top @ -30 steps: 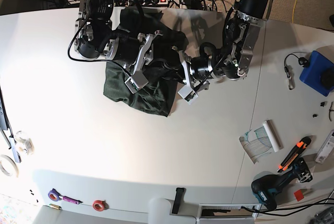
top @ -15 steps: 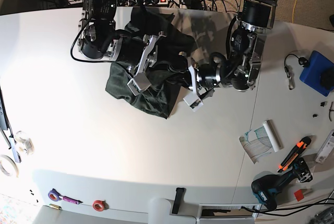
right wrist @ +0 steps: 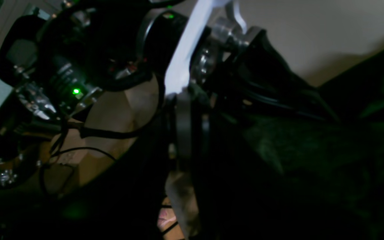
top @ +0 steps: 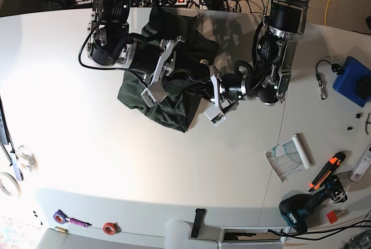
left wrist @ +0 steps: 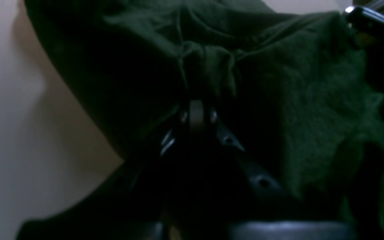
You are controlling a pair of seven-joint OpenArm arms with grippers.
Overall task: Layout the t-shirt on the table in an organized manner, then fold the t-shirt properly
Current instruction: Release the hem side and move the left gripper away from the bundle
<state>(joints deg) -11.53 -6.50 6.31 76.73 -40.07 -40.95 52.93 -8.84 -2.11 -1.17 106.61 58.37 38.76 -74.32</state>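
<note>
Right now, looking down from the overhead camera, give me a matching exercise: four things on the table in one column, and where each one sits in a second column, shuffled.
Things
1. t-shirt
2. blue box
3. power drill
4. red tape roll

Places on the table, as the base view shows it
A. near edge, on the view's left
B. far middle, crumpled
C. the view's right edge, toward the far side
D. near edge, on the view's right

Pairs: 1-B, 2-C, 3-D, 4-A
</note>
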